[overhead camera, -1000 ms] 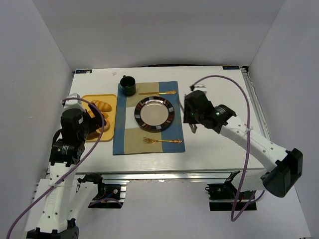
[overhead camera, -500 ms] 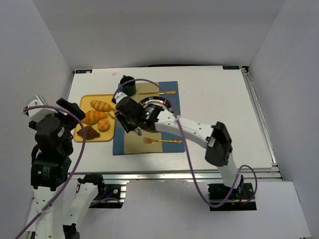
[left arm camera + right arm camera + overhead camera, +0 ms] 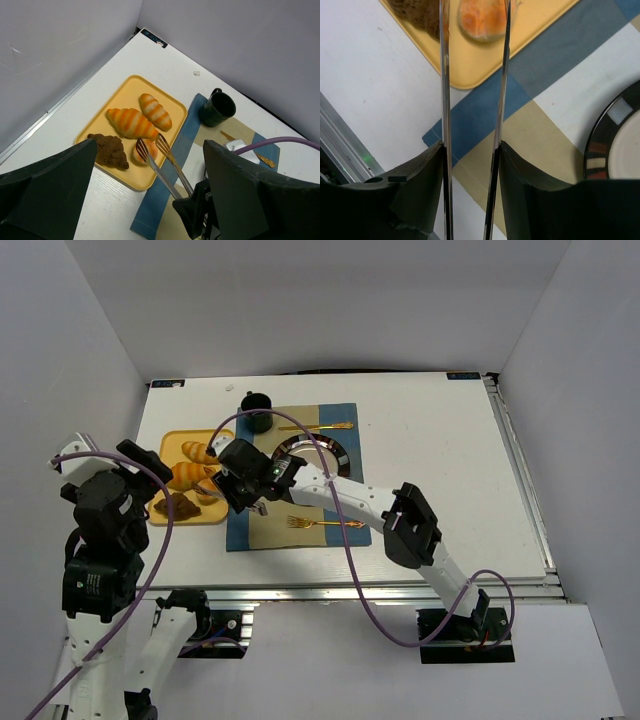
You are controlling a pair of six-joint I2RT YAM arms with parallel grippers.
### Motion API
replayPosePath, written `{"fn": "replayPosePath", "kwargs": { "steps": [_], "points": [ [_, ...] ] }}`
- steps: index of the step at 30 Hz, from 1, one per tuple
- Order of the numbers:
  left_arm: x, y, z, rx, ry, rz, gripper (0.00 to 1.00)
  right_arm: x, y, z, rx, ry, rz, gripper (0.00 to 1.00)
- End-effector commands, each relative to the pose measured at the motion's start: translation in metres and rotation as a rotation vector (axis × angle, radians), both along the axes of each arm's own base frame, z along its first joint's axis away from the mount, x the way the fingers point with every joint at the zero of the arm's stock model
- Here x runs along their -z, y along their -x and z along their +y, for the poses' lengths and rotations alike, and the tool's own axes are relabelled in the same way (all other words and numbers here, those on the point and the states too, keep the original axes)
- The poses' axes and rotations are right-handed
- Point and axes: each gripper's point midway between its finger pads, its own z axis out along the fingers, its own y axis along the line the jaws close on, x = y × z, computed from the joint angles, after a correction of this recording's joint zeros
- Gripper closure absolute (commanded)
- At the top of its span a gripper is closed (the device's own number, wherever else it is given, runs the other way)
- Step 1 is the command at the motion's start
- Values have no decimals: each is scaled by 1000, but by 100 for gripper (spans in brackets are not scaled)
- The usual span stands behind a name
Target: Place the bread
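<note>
Now the right gripper (image 3: pixel 470 155) is reaching across the counter to the yellow tray (image 3: pixel 125 92), having swung over from the far side of the plate (image 3: pixel 607 145) within the last second. It is clamping narrowly on a pair of tongs (image 3: pixel 446 100), whose two blades are straddling the bread (image 3: pixel 482 20). The bread is still lying on the tray's near corner, just beside the dark brown pastry (image 3: pixel 109 150). Whether the blades are already pressing on it, I cannot tell.

Meanwhile the left gripper (image 3: pixel 143 468), which was hovering over the tray a second ago, is hanging back at the counter's left edge with its jaws spread wide and empty. That is clearing the way, so the pickup is likely just starting. The bread is not yet lifting, and the carry over the placemat (image 3: pixel 555 55) to the plate is still waiting.
</note>
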Motion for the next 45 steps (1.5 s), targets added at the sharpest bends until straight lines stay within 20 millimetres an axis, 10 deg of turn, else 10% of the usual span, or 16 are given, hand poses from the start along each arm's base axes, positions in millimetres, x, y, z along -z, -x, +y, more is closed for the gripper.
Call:
{"fn": "replayPosePath", "kwargs": {
  "steps": [1, 27, 31, 33, 40, 44, 45],
  "points": [
    [4, 0, 0, 3, -11, 15, 2, -29, -5, 23, -34, -108, -40, 49],
    [8, -4, -3, 23, -28, 28, 2, 36, -13, 4, 19, 47, -37, 37],
    [8, -3, -4, 24, -27, 27, 2, 37, -10, 3, 17, 50, -24, 48],
    [8, -3, -4, 24, -28, 28, 2, 28, -11, 1, 37, 32, -27, 65],
    [8, -5, -5, 30, -25, 25, 2, -69, -15, -14, 93, -138, -111, 68],
    [8, -6, -7, 39, -21, 23, 2, -107, -29, -55, 182, -201, -140, 66],
    [9, -7, -7, 40, -21, 23, 2, -85, -32, -71, 205, -158, -123, 66]
  ]
}}
